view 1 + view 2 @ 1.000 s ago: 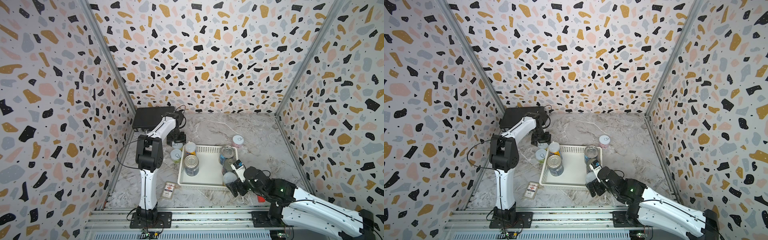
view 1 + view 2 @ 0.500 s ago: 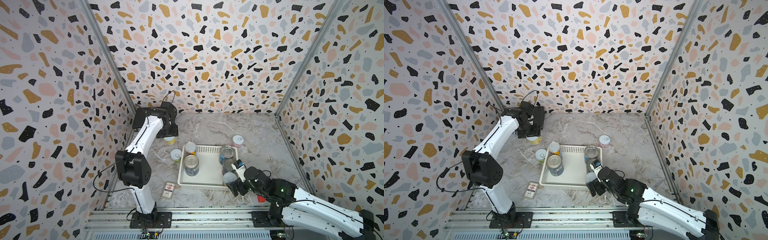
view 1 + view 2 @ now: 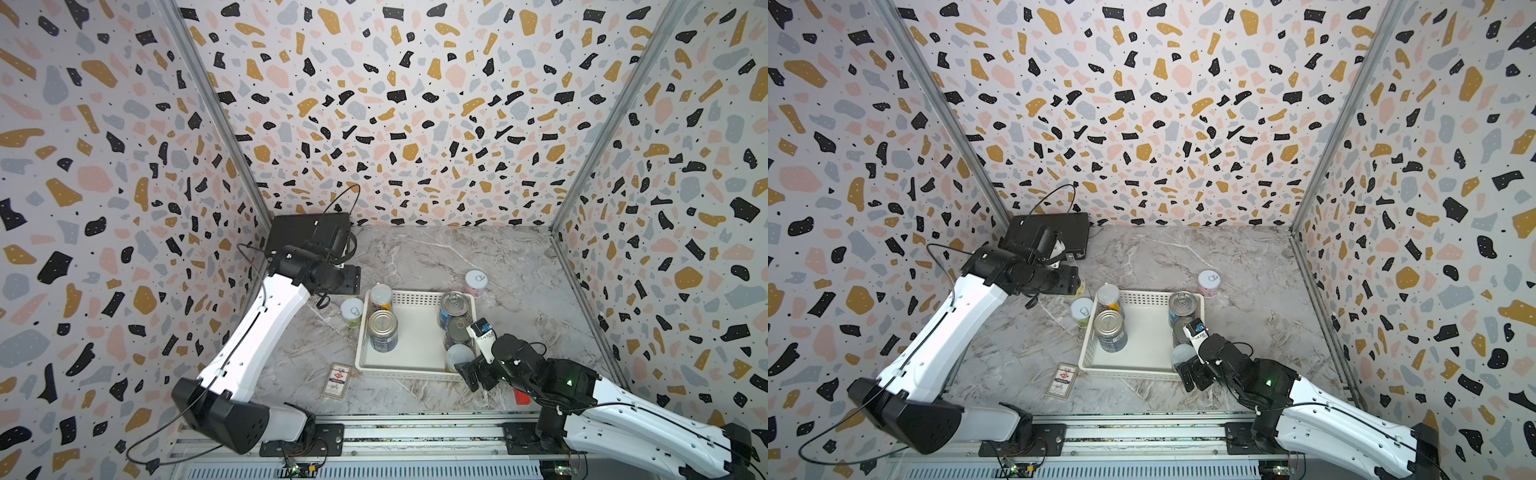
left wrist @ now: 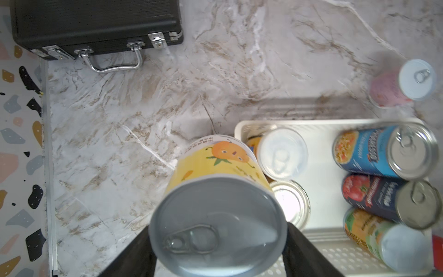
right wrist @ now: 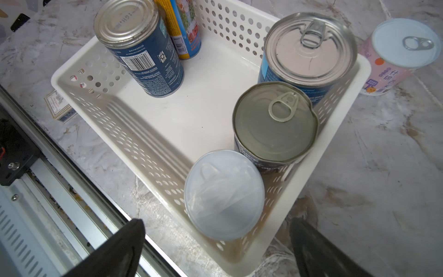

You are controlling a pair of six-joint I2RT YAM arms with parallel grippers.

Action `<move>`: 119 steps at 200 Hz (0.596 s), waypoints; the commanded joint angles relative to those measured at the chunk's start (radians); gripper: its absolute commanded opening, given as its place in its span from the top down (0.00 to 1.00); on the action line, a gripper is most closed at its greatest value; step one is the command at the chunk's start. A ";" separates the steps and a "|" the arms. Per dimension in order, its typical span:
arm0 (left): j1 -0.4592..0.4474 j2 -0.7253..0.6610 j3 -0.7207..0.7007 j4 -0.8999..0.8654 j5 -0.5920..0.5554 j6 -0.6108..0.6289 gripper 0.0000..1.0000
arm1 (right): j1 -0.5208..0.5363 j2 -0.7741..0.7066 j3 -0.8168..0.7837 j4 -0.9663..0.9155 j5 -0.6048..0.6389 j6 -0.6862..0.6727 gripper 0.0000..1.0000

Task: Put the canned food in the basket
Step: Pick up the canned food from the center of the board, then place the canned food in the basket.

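Observation:
My left gripper (image 4: 218,251) is shut on a yellow-labelled can (image 4: 220,191) with a pale top, held above the table just left of the white basket (image 3: 409,370). In a top view only a sliver of this can (image 3: 1077,286) shows beyond the gripper (image 3: 349,280). Several cans stand in the basket: two blue tins (image 3: 382,330) (image 3: 455,305), a dark tin (image 3: 457,330), and two pale-topped ones (image 3: 381,296) (image 3: 459,357). A green can (image 3: 352,311) and a pink can (image 3: 476,282) stand outside. My right gripper (image 5: 215,254) hangs open over the basket's front right corner, holding nothing.
A black briefcase (image 3: 307,232) lies in the back left corner. A flat card box (image 3: 337,380) lies by the basket's front left corner, and a small red block (image 3: 521,397) sits beside the right arm. Patterned walls close three sides; a metal rail (image 3: 415,432) runs along the front.
The left arm lifted the yellow can from the table near the briefcase and carried it toward the basket's left side, its elbow dropping low. The right arm has stayed put.

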 commanded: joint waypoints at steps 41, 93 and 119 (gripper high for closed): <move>-0.217 -0.205 -0.164 0.061 0.026 -0.068 0.50 | 0.000 -0.011 0.010 -0.027 0.042 0.013 0.00; -0.373 -0.264 -0.299 0.089 0.002 -0.112 0.49 | 0.000 -0.014 0.010 -0.029 0.061 0.014 0.00; -0.429 -0.252 -0.317 0.104 0.025 -0.120 0.49 | 0.000 -0.022 0.010 -0.038 0.071 0.016 0.00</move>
